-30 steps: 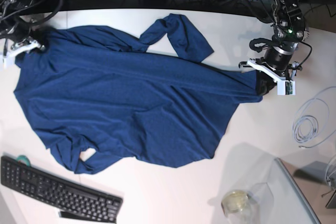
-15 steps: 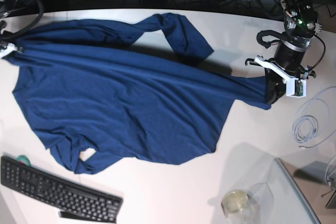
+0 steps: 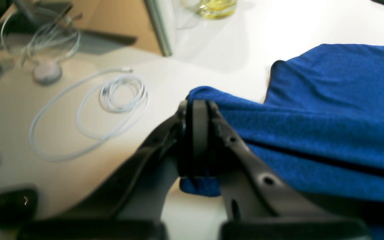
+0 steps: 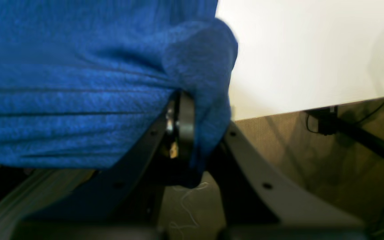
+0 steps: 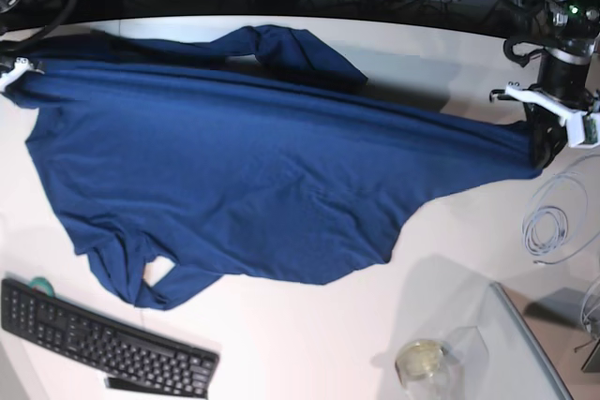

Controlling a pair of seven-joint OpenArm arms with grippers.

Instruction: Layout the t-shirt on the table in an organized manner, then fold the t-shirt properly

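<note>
I have the t-shirt (image 5: 253, 175) stretched across the table (image 5: 309, 344), filling the frame's left and centre. My left gripper (image 5: 542, 142) at right clamps one corner; my right gripper (image 5: 11, 77), far left, pinches another.

we see the t-shirt (image 5: 253, 175) stretched across most of the table (image 5: 441, 53), leaving bare white surface along the near edge and toward the near right. a black keyboard (image 5: 103, 344) blocks the near left corner. a glass of yellowish liquid (image 5: 419, 361) stands near right, beside a clear panel (image 5: 525, 344). a coiled white cable (image 5: 548, 227) lies at the right edge, just beside the left gripper (image 5: 542, 152). tangled wires crowd the far side.
</note>
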